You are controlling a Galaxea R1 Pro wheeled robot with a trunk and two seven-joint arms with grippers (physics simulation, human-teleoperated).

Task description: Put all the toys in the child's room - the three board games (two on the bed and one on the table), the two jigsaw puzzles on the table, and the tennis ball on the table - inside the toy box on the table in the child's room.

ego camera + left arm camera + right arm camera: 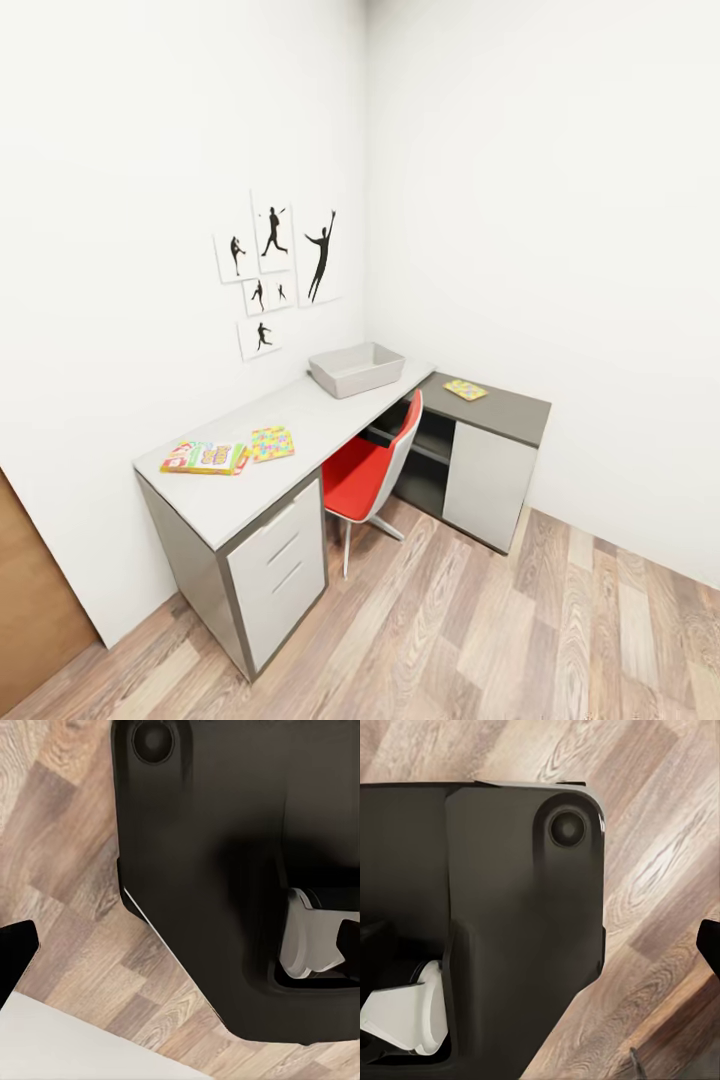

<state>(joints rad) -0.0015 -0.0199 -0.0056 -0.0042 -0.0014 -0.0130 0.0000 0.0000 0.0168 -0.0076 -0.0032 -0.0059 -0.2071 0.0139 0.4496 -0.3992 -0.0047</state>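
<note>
- Head view: the robot faces a white corner of the child's room, where the long pale table (300,420) runs along the left wall with a white drawer unit (280,565) under its near end.
- The toy box (356,369) sits at the far end of the table, close to the corner, below the baseball-player silhouette pictures (275,275).
- At the near end lies a board game (205,458), and just beside it, toward the toy box, a jigsaw puzzle (271,443); whether the two touch cannot be told.
- A second jigsaw puzzle (465,390) lies on the darker top of the side unit (500,410), well apart from the others.
- A red chair (370,470) is tucked against the table between the drawer unit and the side unit, on the wood-plank floor (520,630).
- Left wrist view: dark robot body (217,862) over wood planks, with a pale grey part (311,941) set in a recess; the jaws' state cannot be told.
- Right wrist view: again a dark body panel (502,930) above the planks; here too it cannot be told whether the jaws are apart or together.
</note>
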